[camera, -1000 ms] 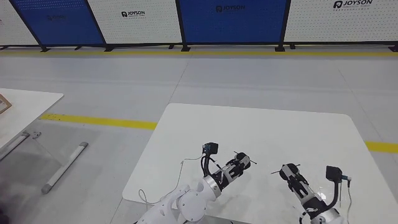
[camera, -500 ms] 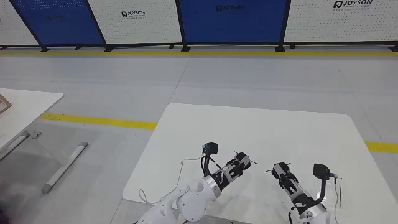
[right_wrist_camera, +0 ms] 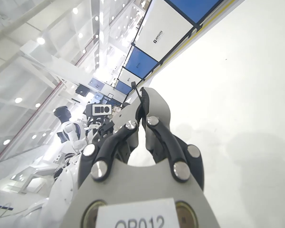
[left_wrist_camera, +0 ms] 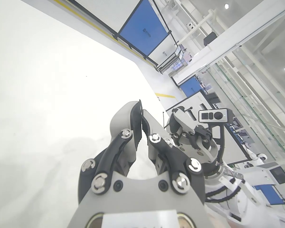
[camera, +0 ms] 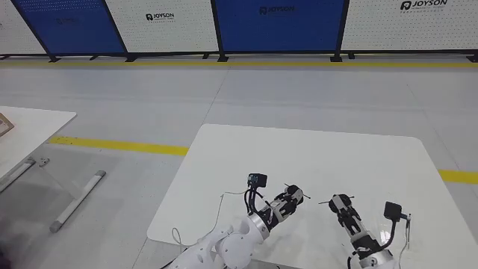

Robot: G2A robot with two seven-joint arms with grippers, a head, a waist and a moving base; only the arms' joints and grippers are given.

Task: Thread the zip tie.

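Observation:
My right gripper (right_wrist_camera: pixel 141 102) is shut on a thin black zip tie (right_wrist_camera: pixel 135 90), whose small head sticks out past the fingertips. In the top view this gripper (camera: pixel 338 201) hovers near the front edge of the white table (camera: pixel 314 149), with the tie (camera: pixel 349 198) crossing its tip. My left gripper (camera: pixel 295 192) is a short way to its left, also shut, with a black strip (camera: pixel 286 186) across its tip. In the left wrist view its fingers (left_wrist_camera: pixel 141 110) are pressed together, and the right gripper (left_wrist_camera: pixel 179 112) is just beyond them.
The table's front edge (camera: pixel 194 240) lies just below both arms. A thin cable (camera: pixel 221 203) hangs by the left arm. Another white table (camera: pixel 30 127) stands far left across grey floor. Blue and white panels (camera: pixel 280 11) line the back.
The right arm has shifted left, bringing its gripper closer to the left one. The left arm has edged slightly right. Both grippers stay shut.

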